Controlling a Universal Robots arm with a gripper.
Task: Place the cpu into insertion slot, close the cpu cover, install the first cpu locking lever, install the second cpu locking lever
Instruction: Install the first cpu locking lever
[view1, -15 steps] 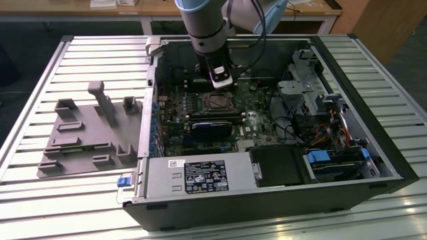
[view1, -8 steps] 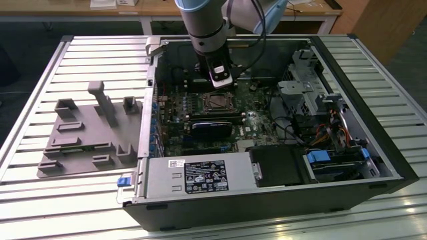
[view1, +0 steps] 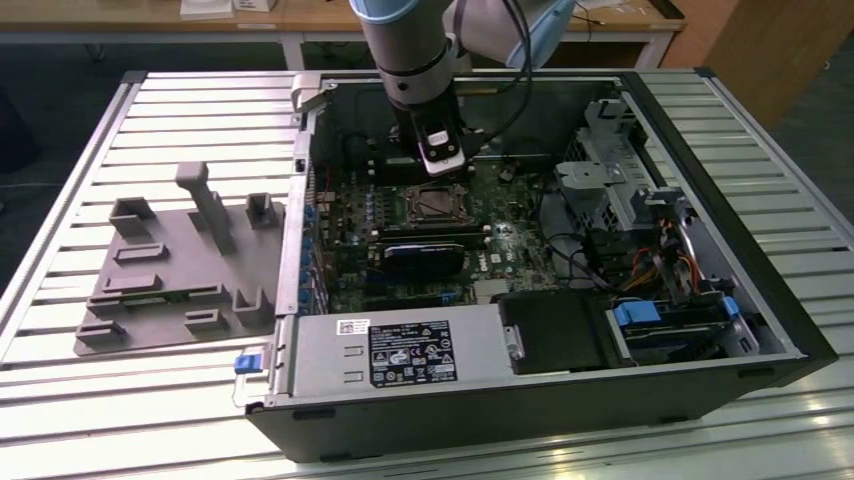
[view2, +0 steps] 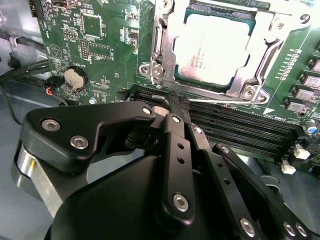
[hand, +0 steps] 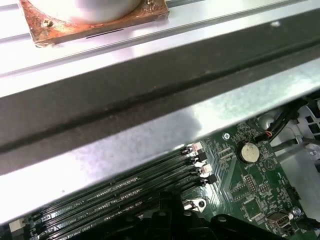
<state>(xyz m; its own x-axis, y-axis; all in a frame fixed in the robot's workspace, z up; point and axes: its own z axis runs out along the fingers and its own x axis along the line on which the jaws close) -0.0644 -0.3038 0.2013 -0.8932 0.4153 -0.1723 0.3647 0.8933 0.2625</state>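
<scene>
Grey fixture plate (view1: 174, 278) beside computer case (view1: 534, 425)

Silver-grey cpu (view2: 212, 50), green circuit board (view2: 102, 55)

Pale slatted table (view1: 134, 420), wooden desk (view1: 320, 15) behind

Black jointed hand (view2: 178, 102) with silver screws (view2: 181, 201), grey arm (view1: 407, 45).
</scene>
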